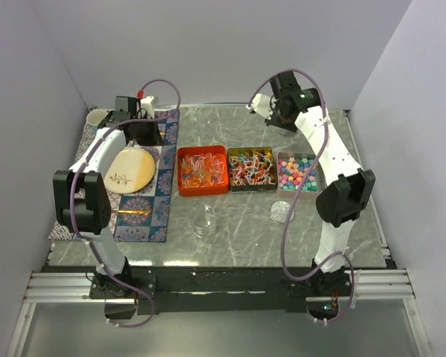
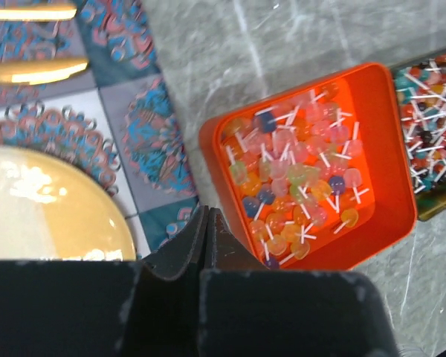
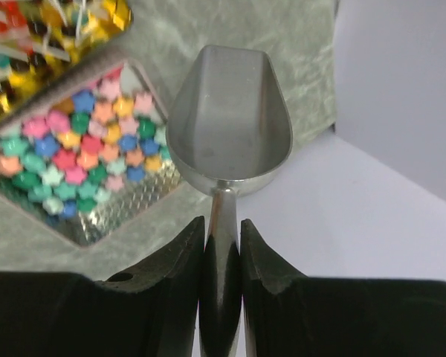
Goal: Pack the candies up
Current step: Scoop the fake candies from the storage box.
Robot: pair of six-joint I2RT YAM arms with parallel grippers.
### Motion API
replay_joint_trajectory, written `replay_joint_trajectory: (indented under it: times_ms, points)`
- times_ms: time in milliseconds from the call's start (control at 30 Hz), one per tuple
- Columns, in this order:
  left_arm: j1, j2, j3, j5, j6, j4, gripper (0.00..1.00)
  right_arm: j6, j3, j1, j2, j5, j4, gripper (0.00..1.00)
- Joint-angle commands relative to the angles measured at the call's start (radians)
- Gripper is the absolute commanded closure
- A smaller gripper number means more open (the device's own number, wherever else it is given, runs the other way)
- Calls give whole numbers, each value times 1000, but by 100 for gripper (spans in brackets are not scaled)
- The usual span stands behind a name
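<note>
The candies lie in three trays in a row. An orange tray [image 1: 203, 169] holds pale lollipops [image 2: 297, 178]. A dark gold tray [image 1: 252, 169] holds stick candies [image 2: 431, 126]. A silver tray [image 1: 297, 172] holds small star-shaped pink, blue, green and orange pieces [image 3: 82, 137]. My right gripper [image 3: 223, 223] is shut on the handle of an empty metal scoop [image 3: 230, 119], held in the air behind the star tray; in the top view this gripper [image 1: 280, 117] is at the back right. My left gripper [image 2: 207, 223] is shut and empty, above the placemat edge beside the orange tray.
A patterned placemat [image 1: 152, 208] on the left carries a yellow plate [image 1: 130, 171] and gold cutlery [image 2: 30, 71]. A small clear jar [image 1: 204, 218] and its lid [image 1: 281, 211] stand in front of the trays. A white cup [image 1: 97, 117] stands at the back left. Walls enclose the table.
</note>
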Motion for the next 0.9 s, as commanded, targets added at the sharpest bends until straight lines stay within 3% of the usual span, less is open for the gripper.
replay_joint_trajectory:
  times_ms: [0, 100, 233, 367, 567, 733, 867]
  points:
    - [-9, 11, 45, 100, 72, 77, 99, -346, 4, -33, -64, 137, -146, 100]
    - [-20, 20, 29, 132, 50, 179, 99, -433, -183, -70, -189, 114, -76, 100]
    - [-49, 48, 42, 173, 32, 260, 99, -527, -431, -157, -309, 66, 148, 100]
    - [-72, 80, 50, 166, 24, 310, 99, -561, -471, -252, -331, -52, 173, 100]
    - [-80, 104, 48, 156, 24, 344, 99, -527, -583, -273, -390, -182, 173, 100]
    - [-81, 120, 68, 132, 29, 325, 99, -564, -703, -273, -505, -219, 201, 100]
    - [-80, 132, 81, 120, 38, 297, 99, -555, -732, -274, -554, -216, 83, 100]
